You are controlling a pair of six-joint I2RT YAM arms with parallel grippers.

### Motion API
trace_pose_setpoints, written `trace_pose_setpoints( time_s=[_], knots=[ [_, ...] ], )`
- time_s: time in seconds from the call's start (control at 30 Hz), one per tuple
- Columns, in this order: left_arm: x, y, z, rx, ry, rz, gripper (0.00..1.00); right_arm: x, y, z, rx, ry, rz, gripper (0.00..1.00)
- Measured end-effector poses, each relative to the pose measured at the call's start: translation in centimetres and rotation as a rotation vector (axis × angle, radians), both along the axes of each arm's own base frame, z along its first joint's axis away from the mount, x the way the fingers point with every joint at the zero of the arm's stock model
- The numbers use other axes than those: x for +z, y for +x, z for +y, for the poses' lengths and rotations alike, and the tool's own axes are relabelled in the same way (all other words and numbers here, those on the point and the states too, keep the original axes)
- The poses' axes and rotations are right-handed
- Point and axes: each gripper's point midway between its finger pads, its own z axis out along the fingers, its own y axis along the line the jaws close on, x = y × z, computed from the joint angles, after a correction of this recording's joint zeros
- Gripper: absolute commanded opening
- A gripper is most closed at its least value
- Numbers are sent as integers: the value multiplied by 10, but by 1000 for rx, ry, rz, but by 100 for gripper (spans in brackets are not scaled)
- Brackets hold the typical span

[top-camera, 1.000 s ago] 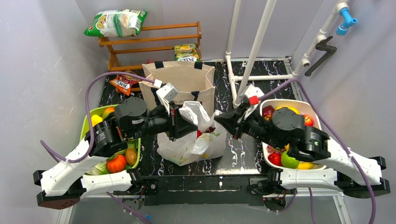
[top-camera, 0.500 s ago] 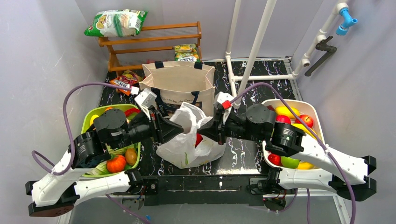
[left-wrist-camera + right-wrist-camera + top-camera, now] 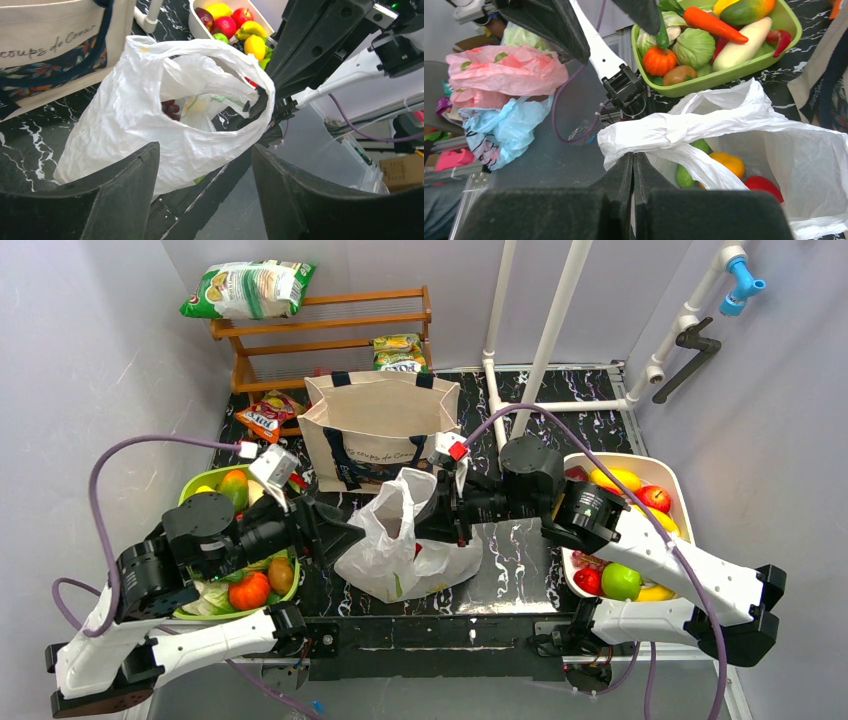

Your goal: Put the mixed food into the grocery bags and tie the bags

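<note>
White plastic bag (image 3: 410, 545) sits mid-bench by the near edge, mouth up, with food (image 3: 726, 162) already in it: green, orange and red pieces show through the opening.

Right gripper (image 3: 432, 510) is clenched on the bag's right handle (image 3: 664, 132). That pinch holds the rim up and taut, so the mouth stays open. Looks like prep for tying.

Left gripper (image 3: 202, 150) is released, jaws spread and nothing between them. It sits just off the bag's left side, level with the rim.

Clearance:
- Canvas tote (image 3: 380, 425) stands right behind the bag toward the far edge, so pulling handles back is cramped.
- Green tray (image 3: 190, 502) at the left edge leaves only a narrow lane, and the left arm fills it.
- Bare bench (image 3: 520, 550) lies between the bag and the white tray (image 3: 672, 502) at the right edge. It's the best free room.
- The near edge is close, so don't drag the bag forward.
</note>
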Motion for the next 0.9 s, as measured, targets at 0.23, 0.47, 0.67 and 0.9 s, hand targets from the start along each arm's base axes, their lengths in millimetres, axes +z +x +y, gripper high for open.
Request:
trace_pose_setpoints(
  time_s=[0.23, 0.47, 0.67, 0.9],
  knots=[
    [-13, 7, 14, 1, 64, -132, 68, 5, 0, -8, 54, 10, 42, 1],
    [-29, 21, -17, -129, 214, -282, 54, 9, -3, -11, 106, 18, 90, 1],
    [-33, 31, -39, -229, 301, -399, 51, 9, -7, -12, 137, 17, 112, 1],
    [-29, 32, -50, -291, 306, -488, 62, 11, -8, -14, 154, 26, 121, 1]
  ],
)
